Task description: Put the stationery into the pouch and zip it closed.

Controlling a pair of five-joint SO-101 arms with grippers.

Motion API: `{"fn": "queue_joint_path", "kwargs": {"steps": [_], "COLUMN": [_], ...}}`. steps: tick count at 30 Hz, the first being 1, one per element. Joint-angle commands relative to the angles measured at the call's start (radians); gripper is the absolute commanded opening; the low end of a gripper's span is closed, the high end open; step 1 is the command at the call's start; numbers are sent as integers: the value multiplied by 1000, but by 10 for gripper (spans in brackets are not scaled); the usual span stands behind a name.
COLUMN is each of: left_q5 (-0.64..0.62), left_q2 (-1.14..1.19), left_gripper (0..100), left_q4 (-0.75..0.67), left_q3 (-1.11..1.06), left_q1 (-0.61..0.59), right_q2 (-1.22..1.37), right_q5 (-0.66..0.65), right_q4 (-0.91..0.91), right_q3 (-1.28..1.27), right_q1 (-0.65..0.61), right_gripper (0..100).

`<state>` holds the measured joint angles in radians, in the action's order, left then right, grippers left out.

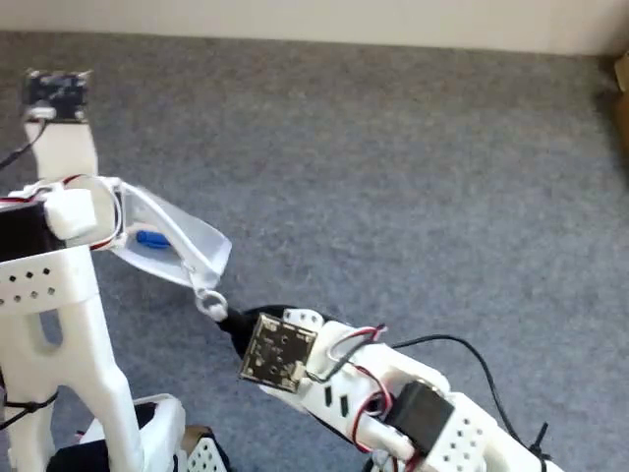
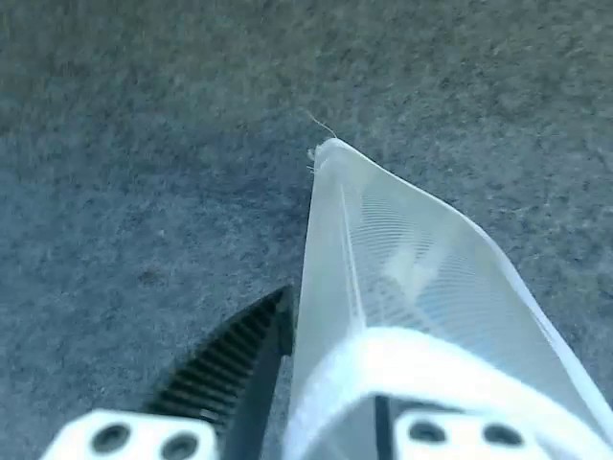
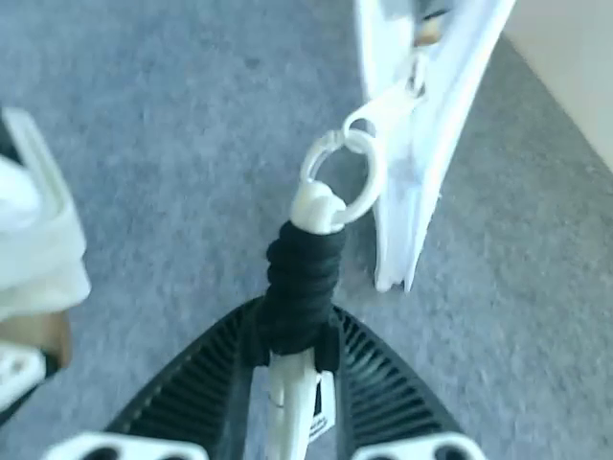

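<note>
Near: right gripper (image 3: 292, 355) is seen pinched on the black pull cord (image 3: 302, 278), which is joined by a white ring (image 3: 345, 172) to the zipper. The translucent pouch (image 1: 182, 241) is held at left over grey carpet (image 1: 393, 147); a blue item (image 1: 152, 238) inside is hard to make out. The left gripper (image 1: 106, 218) is clamped on the pouch's far-left end, its fingers partly hidden.

A plain indoor room, office-like though its exact kind cannot be told: a grey, short-pile carpet-like surface (image 1: 393, 147) spreads throughout, a pale wall (image 1: 344, 18) runs along its far edge, and a brown object (image 1: 622, 88) sits cut off at its right edge.
</note>
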<state>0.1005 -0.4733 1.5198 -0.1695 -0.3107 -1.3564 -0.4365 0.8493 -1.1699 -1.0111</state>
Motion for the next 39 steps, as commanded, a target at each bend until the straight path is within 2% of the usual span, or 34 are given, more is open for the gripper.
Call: {"fn": "queue_joint_path", "kwargs": {"steps": [1,6,12,16,21,27,34,39], "left_q5": [91,193,281,290,290,284,275,206], "left_q2": [30,36,31,31,38,35,31,19], "left_gripper": [177,201,211,211,211,211,207,207], "left_q4": [77,150,157,157,163,218,235,235], "left_q3": [117,208,222,222,222,222,220,222], "left_q1": [107,205,352,478,628,777,792,789], "right_q2": [-105,-234,-380,-423,-427,-432,-432,-432], "right_q5": [-46,-57,-60,-115,-118,-120,-115,-115], "right_q4": [88,159,225,252,259,255,252,251], "right_q3": [18,-35,-79,-81,-81,-81,-81,-79], "right_q1": [-1,-1,4,5,7,99,147,176], "right_gripper": [5,5,5,5,5,5,5,5]}}
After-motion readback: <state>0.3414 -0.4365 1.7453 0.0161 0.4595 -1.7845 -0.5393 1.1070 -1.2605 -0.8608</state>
